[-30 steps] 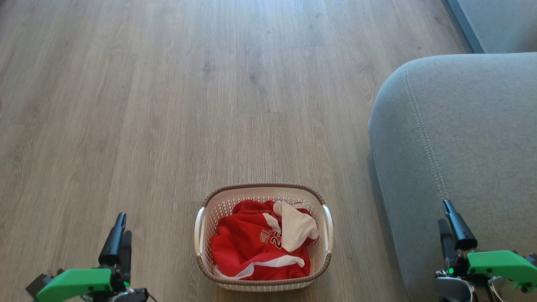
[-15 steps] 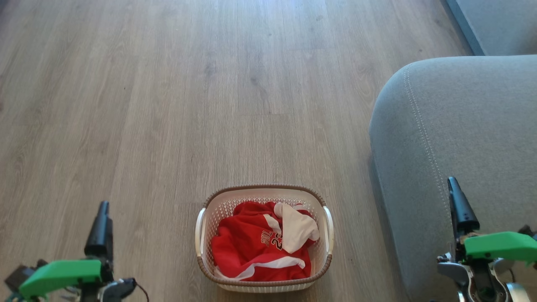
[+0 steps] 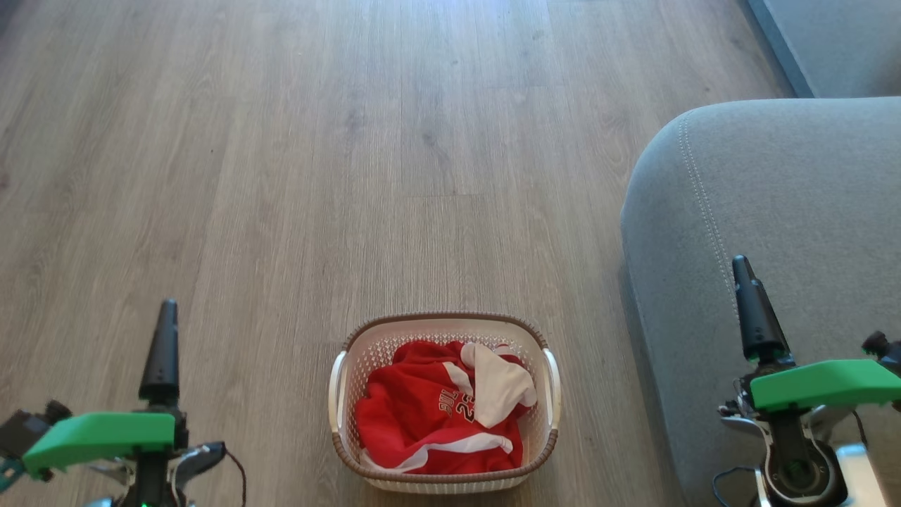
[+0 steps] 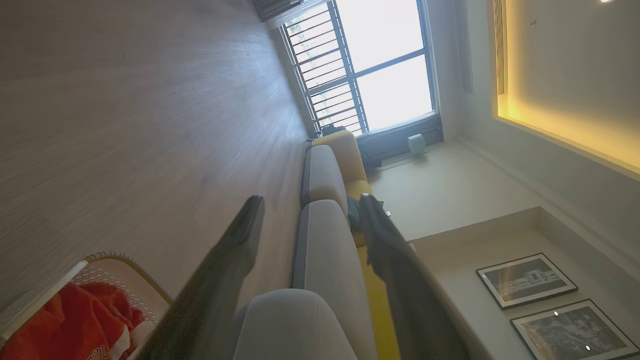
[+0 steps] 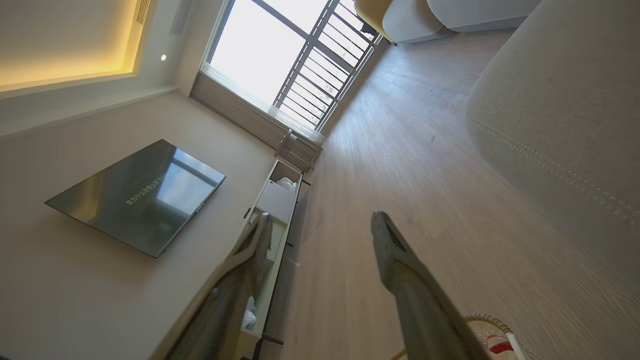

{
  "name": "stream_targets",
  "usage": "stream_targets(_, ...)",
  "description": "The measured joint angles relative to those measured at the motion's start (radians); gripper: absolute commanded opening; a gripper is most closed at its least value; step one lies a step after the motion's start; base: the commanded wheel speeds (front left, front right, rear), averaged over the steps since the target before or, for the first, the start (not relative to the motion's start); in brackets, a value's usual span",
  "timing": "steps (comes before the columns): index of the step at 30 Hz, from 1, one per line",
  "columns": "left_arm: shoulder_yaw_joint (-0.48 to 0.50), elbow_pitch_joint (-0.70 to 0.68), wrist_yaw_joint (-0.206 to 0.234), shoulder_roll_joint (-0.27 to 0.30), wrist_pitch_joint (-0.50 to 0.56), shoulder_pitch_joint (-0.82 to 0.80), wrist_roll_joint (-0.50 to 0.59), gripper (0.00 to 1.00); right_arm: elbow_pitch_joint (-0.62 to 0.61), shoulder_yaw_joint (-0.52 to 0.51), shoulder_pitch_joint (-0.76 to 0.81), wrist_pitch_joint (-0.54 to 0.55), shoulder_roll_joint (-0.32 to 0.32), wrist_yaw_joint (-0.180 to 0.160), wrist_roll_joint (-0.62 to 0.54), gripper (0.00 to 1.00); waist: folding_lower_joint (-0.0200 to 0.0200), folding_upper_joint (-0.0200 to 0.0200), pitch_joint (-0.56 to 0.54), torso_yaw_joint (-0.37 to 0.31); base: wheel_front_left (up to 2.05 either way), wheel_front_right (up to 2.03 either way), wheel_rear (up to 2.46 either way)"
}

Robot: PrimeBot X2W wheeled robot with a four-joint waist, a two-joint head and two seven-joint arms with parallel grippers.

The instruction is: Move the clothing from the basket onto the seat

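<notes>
Your left gripper (image 4: 311, 200) hangs wide and empty left of the basket (image 3: 443, 318), likely staged for a reach. The clothing (image 3: 422, 415) lies heaped inside it, untouched. Just right stands the seat (image 3: 788, 211), with your right gripper (image 5: 322, 216) spread wide and empty by its edge.

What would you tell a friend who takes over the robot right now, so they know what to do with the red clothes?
Left gripper: open, empty, over the floor left of the basket.
Right gripper: open, empty, near the seat, right of the basket.
Clothing: piled in the basket, which stands on the floor left of the seat.
Done: nothing is on the seat yet.
Left: grab the clothing, lift it out, put it on the seat.
</notes>
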Motion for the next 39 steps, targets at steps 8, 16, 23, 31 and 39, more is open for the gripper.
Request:
stream_targets(8,0.045,-0.094,0.021,0.000,-0.020,-0.021,0.095,1.00,-0.059,0.029,-0.020,-0.026,-0.005,0.000,-0.125,1.00,0.0000,0.0000,-0.001,0.002,0.00,0.00,0.00)
stream_targets(16,0.042,-0.177,0.066,0.000,-0.045,-0.035,0.224,1.00,-0.102,0.062,-0.024,-0.049,-0.022,0.000,-0.256,1.00,0.0000,0.0000,-0.004,0.004,0.00,0.00,0.00)
stream_targets(23,-0.101,-0.255,0.248,0.002,-0.064,-0.035,0.534,1.00,-0.127,0.085,-0.034,-0.070,-0.031,0.000,-0.376,1.00,0.0000,0.0000,-0.006,0.007,0.00,0.00,0.00)
stream_targets(31,-0.314,-0.257,0.415,0.034,-0.086,-0.036,0.762,1.00,-0.148,0.113,-0.034,-0.091,-0.036,0.000,-0.517,1.00,0.0000,0.0000,-0.012,0.006,0.00,0.00,0.00)
stream_targets(39,-0.462,-0.186,0.512,0.095,-0.101,-0.038,0.813,1.00,-0.156,0.128,-0.034,-0.112,-0.040,0.000,-0.604,1.00,0.0000,0.0000,-0.019,0.004,0.00,0.00,0.00)
